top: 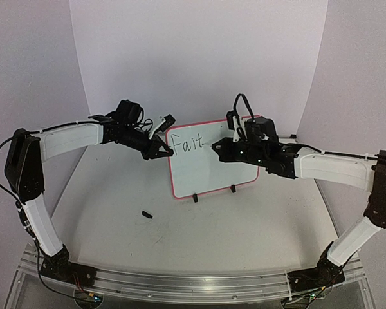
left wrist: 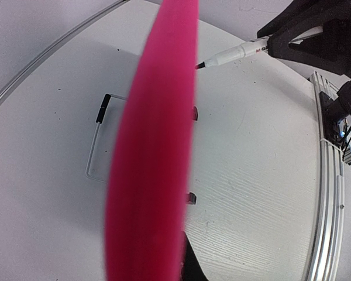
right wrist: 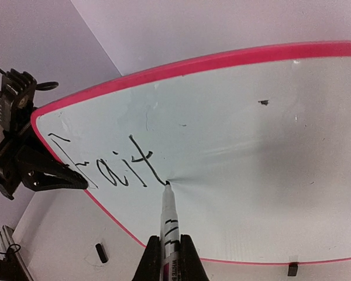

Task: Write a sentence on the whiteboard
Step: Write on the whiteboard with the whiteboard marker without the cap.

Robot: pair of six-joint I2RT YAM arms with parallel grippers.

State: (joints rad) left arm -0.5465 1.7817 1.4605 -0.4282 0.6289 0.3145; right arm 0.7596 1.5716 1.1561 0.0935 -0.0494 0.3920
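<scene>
Tabletop (top: 244, 225): left gripper (top: 168, 152) clamps whiteboard (top: 206, 172) edge; right gripper (top: 217, 148) pinches marker (right wrist: 168, 216) touching it.

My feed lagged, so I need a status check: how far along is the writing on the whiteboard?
Done: "Fait" is written atop the whiteboard. In hand: the left gripper clamps the board's left edge while the right gripper holds the marker, tip touching just past the t. Left: all remaining words; the board below is blank.
</scene>
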